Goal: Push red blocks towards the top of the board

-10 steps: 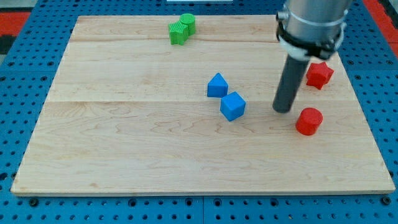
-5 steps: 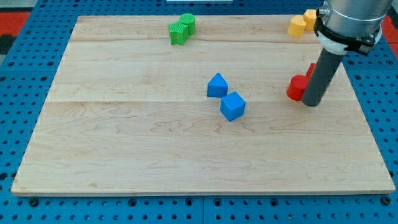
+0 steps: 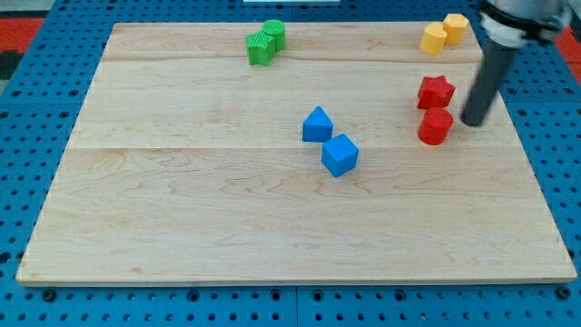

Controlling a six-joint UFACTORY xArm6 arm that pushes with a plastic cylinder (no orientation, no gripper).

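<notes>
Two red blocks (image 3: 435,109), two blue blocks (image 3: 329,139), two green blocks (image 3: 266,42), two yellow blocks (image 3: 443,33), pale wood board (image 3: 182,200), blue pegboard (image 3: 36,182).

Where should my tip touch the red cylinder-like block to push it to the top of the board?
Contact its lower face, coming from the view's bottom. The red cylinder-like block sits just below the red star block, nearly touching, so an upward push would likely carry both. My tip is now at its right side, so it probably must go around below first.
</notes>
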